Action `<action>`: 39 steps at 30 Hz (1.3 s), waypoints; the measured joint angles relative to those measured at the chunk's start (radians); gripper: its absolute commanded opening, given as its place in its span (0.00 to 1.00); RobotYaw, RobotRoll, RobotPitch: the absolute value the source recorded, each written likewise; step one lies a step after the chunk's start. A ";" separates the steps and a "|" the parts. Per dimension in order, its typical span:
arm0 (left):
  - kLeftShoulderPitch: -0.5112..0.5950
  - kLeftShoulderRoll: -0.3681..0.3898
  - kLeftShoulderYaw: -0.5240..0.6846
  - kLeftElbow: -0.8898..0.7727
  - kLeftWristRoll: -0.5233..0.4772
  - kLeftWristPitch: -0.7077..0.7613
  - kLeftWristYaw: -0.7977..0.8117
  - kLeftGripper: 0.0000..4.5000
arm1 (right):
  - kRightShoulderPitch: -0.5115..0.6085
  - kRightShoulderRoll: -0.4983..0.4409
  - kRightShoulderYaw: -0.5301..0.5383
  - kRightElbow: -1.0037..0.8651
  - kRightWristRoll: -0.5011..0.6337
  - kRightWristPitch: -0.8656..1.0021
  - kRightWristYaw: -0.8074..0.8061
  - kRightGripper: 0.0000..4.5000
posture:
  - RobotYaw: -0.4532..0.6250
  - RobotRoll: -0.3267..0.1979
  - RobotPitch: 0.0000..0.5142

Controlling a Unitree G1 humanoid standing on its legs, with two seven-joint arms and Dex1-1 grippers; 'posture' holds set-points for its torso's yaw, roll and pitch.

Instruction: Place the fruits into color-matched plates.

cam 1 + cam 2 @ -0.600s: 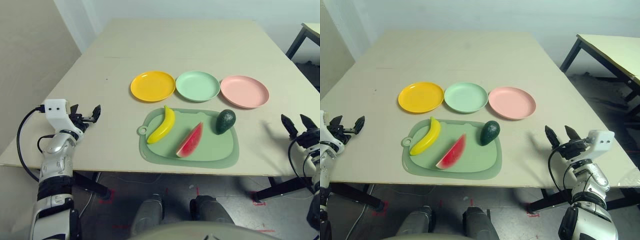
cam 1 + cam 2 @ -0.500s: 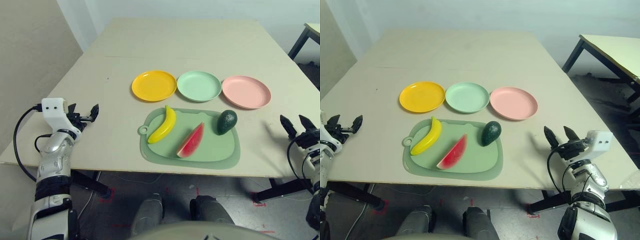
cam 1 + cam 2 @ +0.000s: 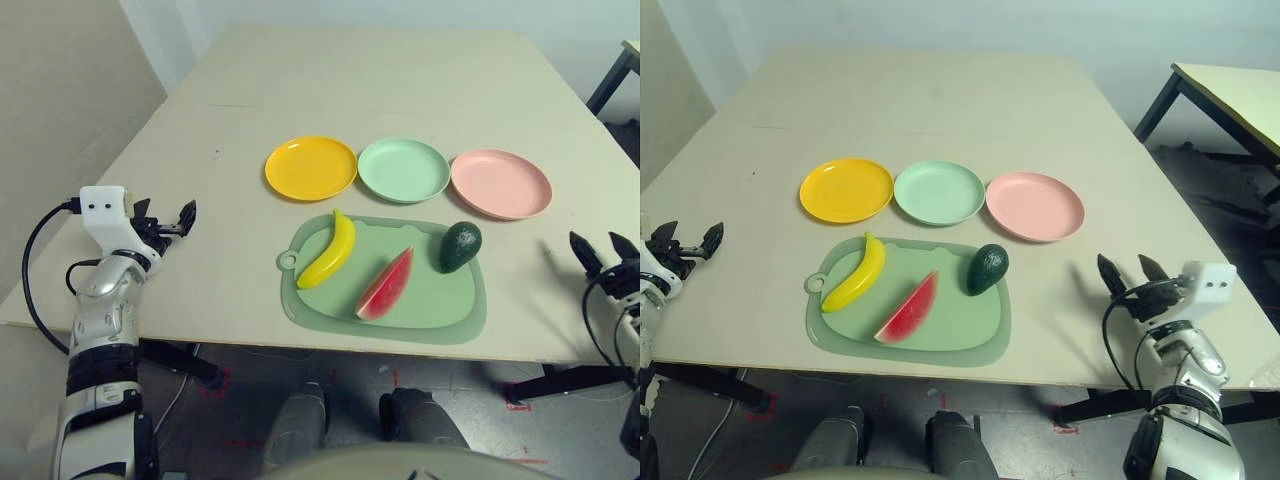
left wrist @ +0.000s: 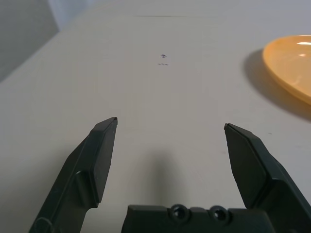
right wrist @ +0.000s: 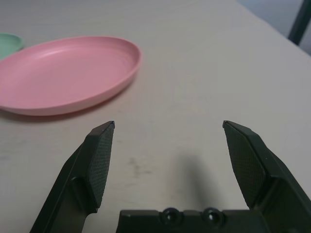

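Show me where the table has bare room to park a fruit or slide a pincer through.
Bare tabletop lies wide behind the three plates, also left of the yellow plate near the left pincer, and right of the pink plate near the right pincer. Crowded: the mat with banana, watermelon, avocado, hard against the plate row.

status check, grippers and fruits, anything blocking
Left gripper open, empty. Right gripper open, empty. Banana, watermelon wedge, avocado on green mat; three plates bare. Nothing blocking.

Fruits (image 3: pixel 385 270) on mat (image 3: pixel 440 310) — plates (image 3: pixel 404 170) bare
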 measured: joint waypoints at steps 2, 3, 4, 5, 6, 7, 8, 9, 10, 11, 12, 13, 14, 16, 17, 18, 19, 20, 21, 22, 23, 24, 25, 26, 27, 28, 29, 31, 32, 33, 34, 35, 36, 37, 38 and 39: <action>-0.003 0.009 -0.003 0.006 -0.032 -0.001 -0.088 1.00 | 0.006 -0.016 -0.007 -0.010 0.002 0.022 -0.021 0.99 | 0.38 0.62 0.23; -0.003 0.016 -0.010 0.005 -0.051 -0.001 -0.141 1.00 | 0.006 -0.018 -0.010 -0.017 0.002 0.031 -0.032 0.99 | 0.37 0.62 0.21; -0.002 0.031 -0.025 -0.004 -0.076 0.003 -0.229 1.00 | 0.004 -0.020 -0.011 -0.025 0.002 0.049 -0.047 0.99 | 0.37 0.62 0.21; 0.000 0.047 -0.046 -0.030 -0.103 0.006 -0.323 1.00 | 0.003 -0.028 -0.010 -0.031 0.000 0.068 -0.060 0.99 | 0.37 0.62 0.20; 0.002 0.065 -0.068 -0.055 -0.120 0.007 -0.408 1.00 | 0.000 -0.036 -0.010 -0.035 -0.002 0.081 -0.069 0.99 | 0.37 0.62 0.20; 0.004 0.091 -0.096 -0.085 -0.139 0.008 -0.508 1.00 | -0.003 -0.048 -0.009 -0.040 -0.005 0.092 -0.078 0.99 | 0.37 0.62 0.20; 0.004 0.110 -0.116 -0.109 -0.150 0.002 -0.590 1.00 | -0.009 -0.062 -0.008 -0.043 -0.012 0.098 -0.089 0.99 | 0.38 0.62 0.19; 0.001 0.142 -0.150 -0.119 -0.155 -0.028 -0.707 1.00 | -0.021 -0.087 0.012 -0.043 -0.042 0.098 -0.122 0.99 | 0.38 0.62 0.19; -0.002 0.159 -0.171 -0.126 -0.155 -0.054 -0.778 1.00 | -0.028 -0.111 0.027 -0.044 -0.069 0.092 -0.154 0.99 | 0.37 0.62 0.17; -0.009 0.170 -0.187 -0.121 -0.152 -0.075 -0.835 1.00 | -0.033 -0.134 0.057 -0.045 -0.112 0.078 -0.193 0.99 | 0.37 0.62 0.17; -0.020 0.181 -0.205 -0.111 -0.149 -0.096 -0.891 1.00 | -0.039 -0.159 0.097 -0.046 -0.167 0.055 -0.235 0.99 | 0.36 0.62 0.15; -0.030 0.188 -0.216 -0.095 -0.147 -0.109 -0.934 1.00 | -0.046 -0.181 0.140 -0.048 -0.226 0.023 -0.272 0.99 | 0.36 0.62 0.14; -0.040 0.190 -0.221 -0.078 -0.147 -0.119 -0.971 1.00 | -0.053 -0.208 0.194 -0.053 -0.295 -0.016 -0.301 0.99 | 0.35 0.62 0.14; -0.059 0.195 -0.235 -0.049 -0.146 -0.134 -1.029 1.00 | -0.078 -0.273 0.305 -0.061 -0.424 -0.099 -0.314 0.99 | 0.35 0.62 0.14; -0.065 0.195 -0.238 -0.042 -0.145 -0.140 -1.048 1.00 | -0.104 -0.299 0.337 -0.063 -0.461 -0.132 -0.312 0.99 | 0.35 0.62 0.14; -0.073 0.195 -0.242 -0.033 -0.144 -0.150 -1.067 1.00 | -0.143 -0.321 0.359 -0.061 -0.484 -0.157 -0.295 0.99 | 0.35 0.62 0.14; -0.079 0.196 -0.248 -0.024 -0.141 -0.163 -1.084 1.00 | -0.209 -0.346 0.389 -0.057 -0.506 -0.175 -0.254 0.99 | 0.34 0.62 0.13; -0.083 0.195 -0.258 -0.021 -0.136 -0.180 -1.096 1.00 | -0.282 -0.372 0.418 -0.060 -0.518 -0.197 -0.201 0.99 | 0.34 0.62 0.13; -0.086 0.195 -0.265 -0.014 -0.123 -0.204 -1.108 1.00 | -0.372 -0.398 0.454 -0.067 -0.534 -0.219 -0.126 0.99 | 0.34 0.62 0.13; -0.093 0.195 -0.278 -0.005 -0.113 -0.226 -1.118 1.00 | -0.469 -0.421 0.486 -0.088 -0.545 -0.249 -0.044 0.99 | 0.35 0.62 0.14; -0.095 0.195 -0.283 0.002 -0.102 -0.241 -1.122 1.00 | -0.535 -0.425 0.509 -0.097 -0.553 -0.263 0.006 0.99 | 0.35 0.62 0.14; -0.098 0.195 -0.289 0.020 -0.094 -0.263 -1.124 1.00 | -0.645 -0.419 0.549 -0.112 -0.570 -0.282 0.085 0.99 | 0.36 0.62 0.14; -0.100 0.193 -0.293 0.027 -0.088 -0.276 -1.124 1.00 | -0.721 -0.407 0.577 -0.123 -0.580 -0.299 0.140 0.99 | 0.36 0.62 0.14; -0.099 0.191 -0.294 0.036 -0.084 -0.286 -1.123 1.00 | -0.792 -0.383 0.604 -0.122 -0.588 -0.309 0.193 0.96 | 0.37 0.62 0.15; -0.097 0.188 -0.294 0.041 -0.082 -0.296 -1.122 1.00 | -0.854 -0.353 0.632 -0.125 -0.590 -0.322 0.256 0.96 | 0.38 0.62 0.15; -0.096 0.183 -0.294 0.041 -0.082 -0.306 -1.119 1.00 | -0.893 -0.321 0.657 -0.132 -0.589 -0.334 0.313 0.96 | 0.39 0.62 0.15; -0.091 0.179 -0.294 0.041 -0.081 -0.320 -1.114 1.00 | -0.923 -0.290 0.684 -0.140 -0.589 -0.333 0.372 0.96 | 0.40 0.62 0.16; -0.075 0.175 -0.295 0.036 -0.076 -0.352 -1.108 1.00 | -0.951 -0.245 0.728 -0.161 -0.586 -0.300 0.488 0.96 | 0.41 0.62 0.16; -0.064 0.176 -0.294 0.033 -0.072 -0.365 -1.104 1.00 | -0.960 -0.230 0.739 -0.174 -0.581 -0.258 0.547 0.96 | 0.41 0.62 0.16; -0.052 0.176 -0.294 0.029 -0.067 -0.373 -1.099 1.00 | -0.964 -0.218 0.749 -0.194 -0.573 -0.203 0.602 0.96 | 0.42 0.62 0.17; -0.038 0.176 -0.293 0.022 -0.065 -0.375 -1.091 1.00 | -0.967 -0.205 0.758 -0.222 -0.555 -0.126 0.655 0.96 | 0.42 0.62 0.17; -0.029 0.176 -0.292 0.015 -0.066 -0.376 -1.084 1.00 | -0.967 -0.194 0.771 -0.258 -0.528 -0.059 0.687 0.96 | 0.43 0.62 0.17; -0.023 0.176 -0.292 0.006 -0.066 -0.376 -1.076 1.00 | -0.962 -0.184 0.790 -0.306 -0.491 0.010 0.708 0.96 | 0.44 0.62 0.17; -0.020 0.176 -0.292 -0.003 -0.066 -0.375 -1.070 1.00 | -0.951 -0.179 0.813 -0.360 -0.457 0.065 0.720 0.96 | 0.44 0.62 0.17; -0.012 0.180 -0.290 -0.018 -0.066 -0.376 -1.062 1.00 | -0.929 -0.177 0.845 -0.430 -0.423 0.117 0.725 0.96 | 0.45 0.62 0.18; -0.006 0.183 -0.290 -0.025 -0.065 -0.376 -1.059 1.00 | -0.909 -0.175 0.869 -0.475 -0.404 0.147 0.728 0.96 | 0.45 0.62 0.18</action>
